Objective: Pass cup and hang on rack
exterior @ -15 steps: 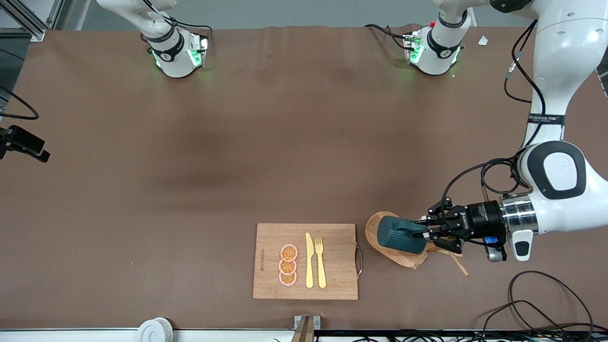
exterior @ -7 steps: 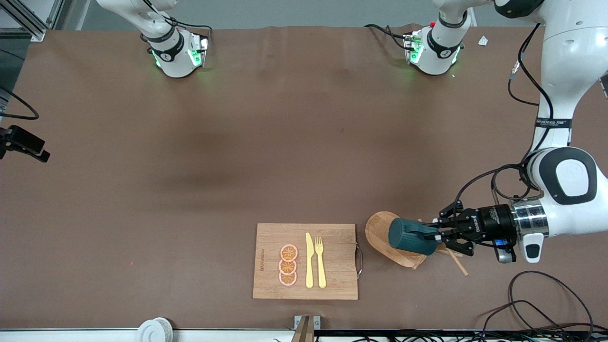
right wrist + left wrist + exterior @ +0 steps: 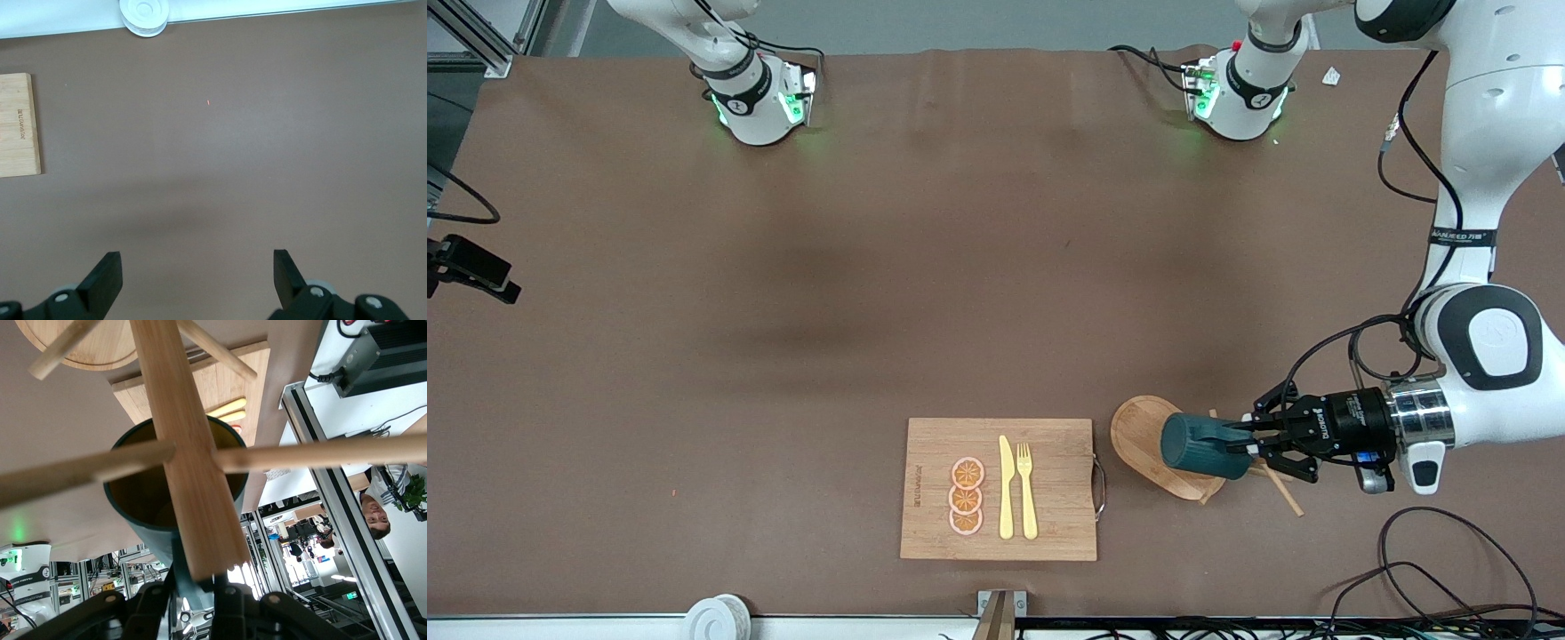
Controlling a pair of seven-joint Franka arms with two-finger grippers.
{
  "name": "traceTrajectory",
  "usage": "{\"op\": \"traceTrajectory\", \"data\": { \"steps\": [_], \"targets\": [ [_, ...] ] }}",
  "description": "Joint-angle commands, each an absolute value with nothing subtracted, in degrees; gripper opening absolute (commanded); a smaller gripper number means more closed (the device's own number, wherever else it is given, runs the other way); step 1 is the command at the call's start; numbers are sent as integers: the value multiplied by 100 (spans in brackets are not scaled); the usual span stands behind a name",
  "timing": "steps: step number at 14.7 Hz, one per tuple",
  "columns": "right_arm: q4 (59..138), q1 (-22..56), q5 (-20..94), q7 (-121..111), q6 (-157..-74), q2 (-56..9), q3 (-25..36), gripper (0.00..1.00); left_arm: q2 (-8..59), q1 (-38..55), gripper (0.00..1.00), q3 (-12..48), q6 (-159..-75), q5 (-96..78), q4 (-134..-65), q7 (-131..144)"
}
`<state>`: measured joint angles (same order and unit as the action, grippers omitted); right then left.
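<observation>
We have the cup (image 3: 1199, 445) clamped by its handle in the left gripper (image 3: 1243, 442), lower right of the front view, over the rack (image 3: 1138, 425); passing looks done, hanging remains; the post and pegs crowd the cup's mouth; a cutting board (image 3: 1049, 524) lies beside; the right gripper (image 3: 197, 275) waits spread open above bare table.

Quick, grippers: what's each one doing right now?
Left gripper: closed on the cup, over the rack.
Right gripper: open, holding nothing.
</observation>
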<state>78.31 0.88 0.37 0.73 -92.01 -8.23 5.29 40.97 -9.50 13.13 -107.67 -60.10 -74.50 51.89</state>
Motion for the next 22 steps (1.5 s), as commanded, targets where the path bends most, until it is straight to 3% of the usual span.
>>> {"op": "traceTrajectory", "data": {
  "steps": [1, 2, 5, 6, 11, 22],
  "targets": [
    [7840, -26, 132, 106, -9176, -773, 439, 100, 4104, -1011, 3, 1327, -10696, -6179, -7462, 5141],
    [7840, -35, 132, 105, -9176, -773, 439, 100, 4104, -1011, 12, 1318, -10696, -6170, -7462, 5150],
    [7840, -26, 132, 97, -9176, -773, 439, 100, 4104, -1002, 88, 1318, -10705, -6153, -7462, 5334],
    [7840, -26, 132, 105, -9184, -773, 431, 100, 4096, -993, 100, 1310, -10705, -6135, -7453, 5326],
    [7840, -26, 141, 106, -9176, -773, 439, 100, 3675, -984, 100, 1283, -10696, -5777, -7436, 5379],
    [7840, -53, 132, 88, -9202, -773, 439, 100, 2260, -694, 100, 1731, -10355, -1614, -7444, 5291]
  ]
}}
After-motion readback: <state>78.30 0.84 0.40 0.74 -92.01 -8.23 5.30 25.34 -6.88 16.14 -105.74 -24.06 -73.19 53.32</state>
